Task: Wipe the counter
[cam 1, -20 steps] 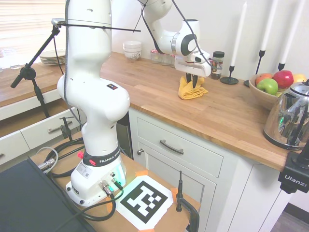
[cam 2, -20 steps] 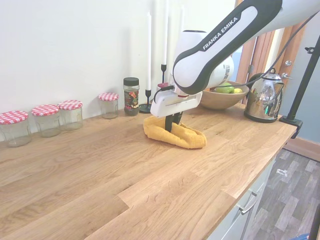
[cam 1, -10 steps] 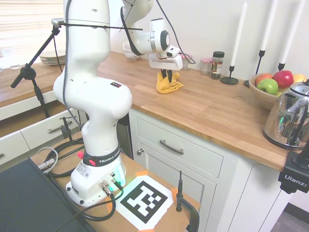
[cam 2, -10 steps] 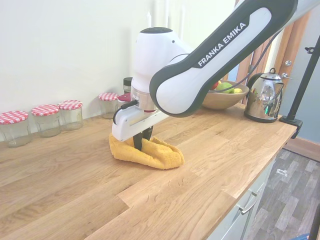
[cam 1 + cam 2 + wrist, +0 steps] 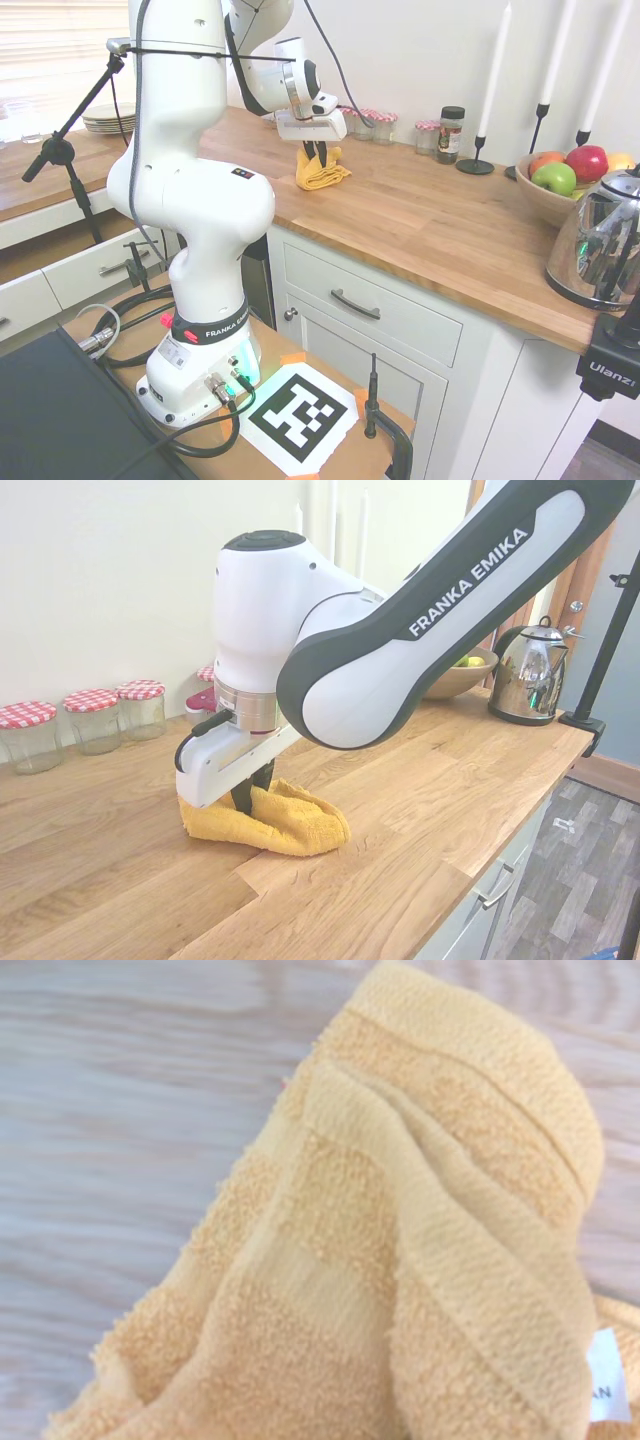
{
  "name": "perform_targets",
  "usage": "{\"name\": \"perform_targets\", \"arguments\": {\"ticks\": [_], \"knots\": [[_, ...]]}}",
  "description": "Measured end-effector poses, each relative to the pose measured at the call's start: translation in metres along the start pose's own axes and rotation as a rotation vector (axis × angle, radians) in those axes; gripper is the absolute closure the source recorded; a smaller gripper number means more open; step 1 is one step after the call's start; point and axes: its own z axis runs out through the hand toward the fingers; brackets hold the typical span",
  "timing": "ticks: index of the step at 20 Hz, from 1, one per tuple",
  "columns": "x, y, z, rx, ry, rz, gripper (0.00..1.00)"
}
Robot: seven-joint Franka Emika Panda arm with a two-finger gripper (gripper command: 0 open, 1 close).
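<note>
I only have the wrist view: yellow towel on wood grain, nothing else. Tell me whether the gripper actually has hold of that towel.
Observer: Yes. In the second exterior view the gripper is shut on the yellow towel, which is bunched on the counter.
Operator: Say what stands near it along the wall.
Observer: Glass jars with red checked lids stand at the wall, apart from the towel.
Operator: Give me what lies at the counter's other end.
Observer: A chrome kettle stands near that end, with a fruit bowl beside it holding apples.
Operator: Report how close the towel is to the front edge.
Observer: In the first exterior view the towel sits back from the front edge, with bare wood between.
</note>
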Motion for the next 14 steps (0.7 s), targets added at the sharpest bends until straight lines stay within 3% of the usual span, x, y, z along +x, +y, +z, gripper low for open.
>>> {"name": "perform_targets", "arguments": {"ticks": [8, 14], "knots": [[0.014, 0.009, 0.001, 0.003, -0.025, 0.051, 1.0], [0.086, 0.069, 0.014, -0.007, -0.054, 0.129, 1.0]]}}
